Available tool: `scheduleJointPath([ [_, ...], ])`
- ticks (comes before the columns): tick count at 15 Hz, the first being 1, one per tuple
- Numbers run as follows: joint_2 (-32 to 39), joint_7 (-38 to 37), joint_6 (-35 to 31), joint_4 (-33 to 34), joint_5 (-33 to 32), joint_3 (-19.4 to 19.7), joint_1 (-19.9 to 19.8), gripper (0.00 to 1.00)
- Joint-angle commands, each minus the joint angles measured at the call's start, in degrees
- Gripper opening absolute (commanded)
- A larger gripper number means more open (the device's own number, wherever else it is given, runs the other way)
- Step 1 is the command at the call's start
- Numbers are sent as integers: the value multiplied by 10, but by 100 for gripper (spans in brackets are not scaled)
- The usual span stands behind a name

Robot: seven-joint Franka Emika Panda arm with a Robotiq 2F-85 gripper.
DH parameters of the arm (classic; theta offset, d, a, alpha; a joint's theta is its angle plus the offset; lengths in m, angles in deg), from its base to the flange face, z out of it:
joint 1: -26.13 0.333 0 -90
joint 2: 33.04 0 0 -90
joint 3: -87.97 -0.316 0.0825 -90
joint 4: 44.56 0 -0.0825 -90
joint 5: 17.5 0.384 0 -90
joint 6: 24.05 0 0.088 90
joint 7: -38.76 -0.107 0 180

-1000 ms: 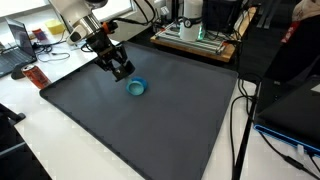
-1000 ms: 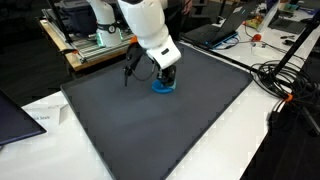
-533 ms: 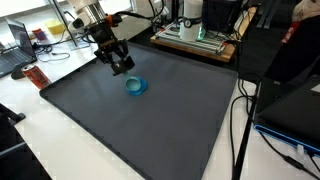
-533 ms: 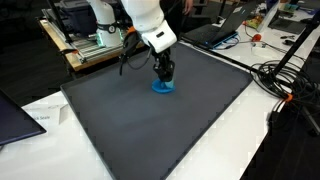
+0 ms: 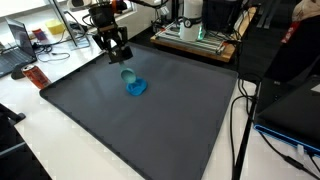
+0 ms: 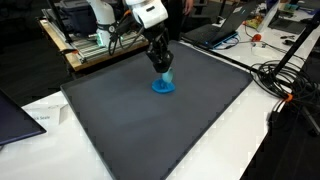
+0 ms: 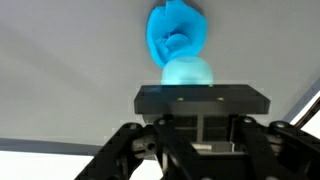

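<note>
My gripper hangs over the far part of the dark grey mat, shut on a small pale blue cup that is lifted clear of the mat. Just below and beside it a deeper blue piece lies flat on the mat. In the second exterior view the gripper holds the pale cup straight above the blue piece. In the wrist view the pale cup sits at the jaw tips of the gripper, with the blue piece beyond it. The fingertips themselves are hidden by the gripper body.
The mat covers most of a white table. A red item lies by the mat's edge. Equipment on a wooden board stands behind the mat. Cables and a laptop lie off the mat; a dark screen is at the near corner.
The arm has risen from the blue piece and drawn back a little. The pale cup now hangs in the jaws, apart from the blue piece, which stays on the mat.
</note>
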Motion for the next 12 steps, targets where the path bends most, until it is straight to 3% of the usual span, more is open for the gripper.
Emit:
scheduleJointPath([
  [1, -60, -123, -47, -50, -66, 19, 36, 23],
  [8, -90, -440, -13, -33, -297, 30, 92, 23],
  [12, -96, -569, 71, -5, -376, 19, 120, 23],
])
